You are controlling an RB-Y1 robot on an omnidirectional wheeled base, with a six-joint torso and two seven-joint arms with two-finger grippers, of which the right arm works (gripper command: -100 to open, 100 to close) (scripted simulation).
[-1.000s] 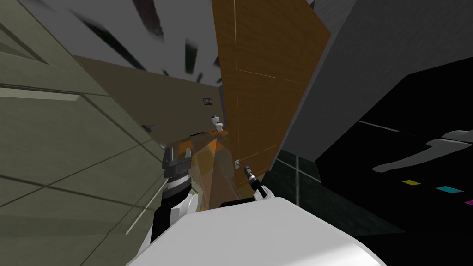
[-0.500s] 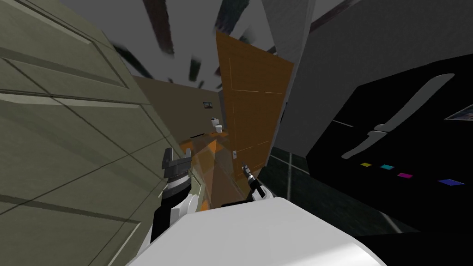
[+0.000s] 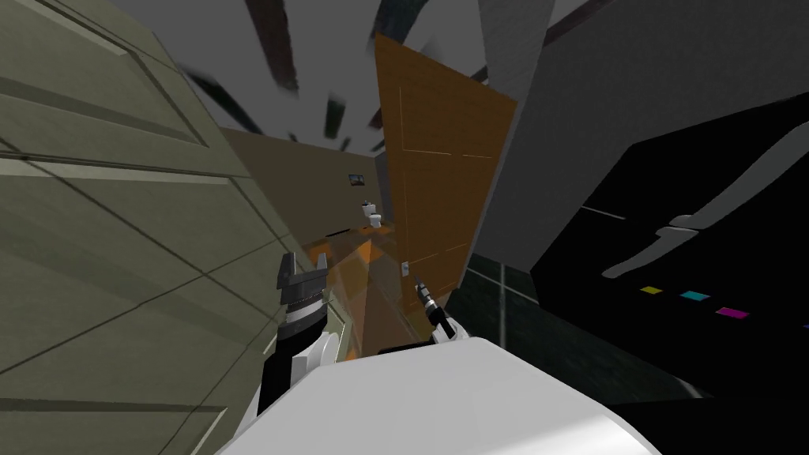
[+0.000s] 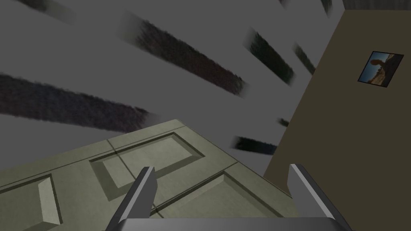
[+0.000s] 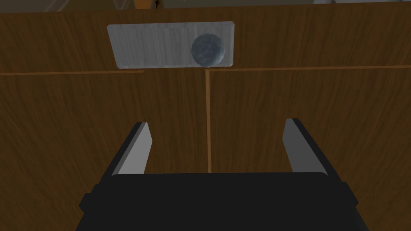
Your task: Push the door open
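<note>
My right arm reaches forward with its gripper facing the brown wooden panelled door that stands ajar just ahead. The gripper is spread and empty, near the one round grey knob on its single pale metal plate, and I cannot tell if the tips touch the wood. My left gripper, also spread and empty, points up beside one olive-green panelled door. Since half a second ago my head camera has moved slightly forward, while both arms keep their pose.

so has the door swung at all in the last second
Cannot tell: my camera shifted, and the door edge sits about as close to the white toilet as before.
</note>
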